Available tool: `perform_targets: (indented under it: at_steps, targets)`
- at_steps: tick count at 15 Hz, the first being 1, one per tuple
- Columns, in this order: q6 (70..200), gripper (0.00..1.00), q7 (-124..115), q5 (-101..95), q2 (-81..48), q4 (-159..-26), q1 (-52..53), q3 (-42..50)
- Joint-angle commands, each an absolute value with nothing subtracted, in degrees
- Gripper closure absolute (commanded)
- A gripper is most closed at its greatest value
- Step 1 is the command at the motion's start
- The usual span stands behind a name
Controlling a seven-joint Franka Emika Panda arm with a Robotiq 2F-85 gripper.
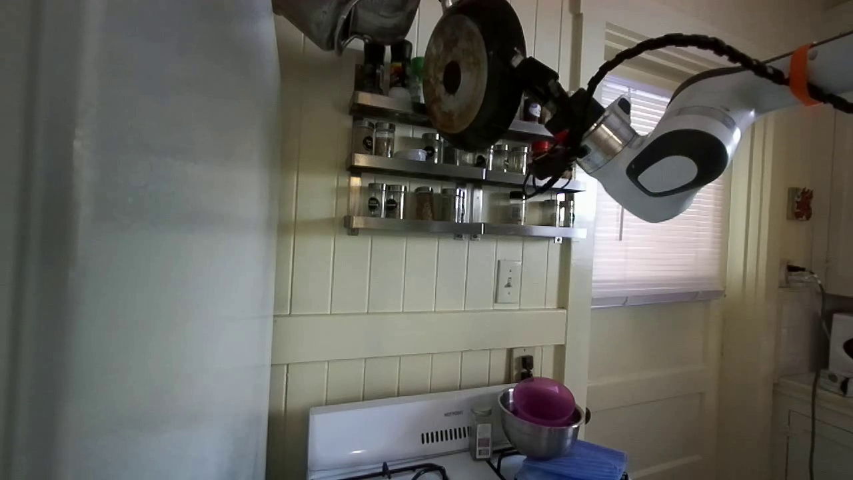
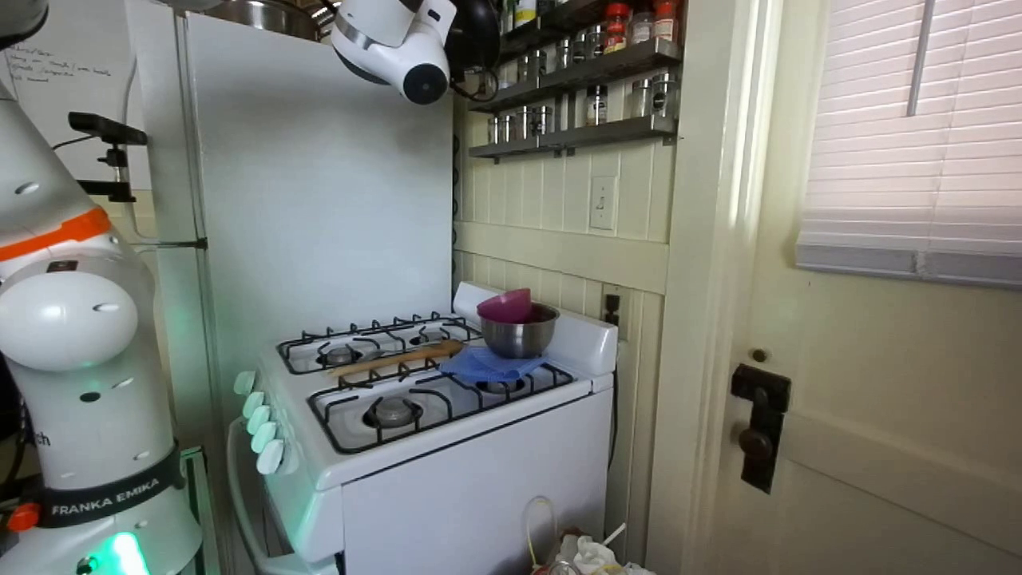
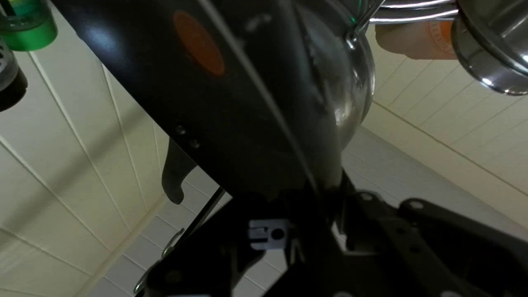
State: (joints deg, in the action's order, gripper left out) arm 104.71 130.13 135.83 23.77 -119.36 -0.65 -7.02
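A dark round pan is held up in front of the spice shelves, tilted, with its worn underside facing an exterior view. In the wrist view the pan fills the upper middle, showing a dark surface with an orange disc and two rivets. My gripper appears shut on the pan's near edge, which runs between the fingers; the contact is dark and blurred. The gripper also meets the pan's edge in an exterior view. Part of the pan shows behind the arm there. Its top is cut off.
Metal pots hang beside the pan; another pot shows in the wrist view. Spice shelves with jars are close behind. Below, the stove bears a metal bowl, pink bowl, blue cloth and wooden utensil. A refrigerator stands alongside.
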Motion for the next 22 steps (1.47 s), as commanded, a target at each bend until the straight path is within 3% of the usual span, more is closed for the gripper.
perform_targets:
  at_steps: [1,22]
  targets:
    - [106.0,0.98,130.6,135.2,24.9,-118.9,0.0,-8.1]
    - [113.2,0.98,136.0,135.6,30.8,-119.2,-0.9,-8.8]
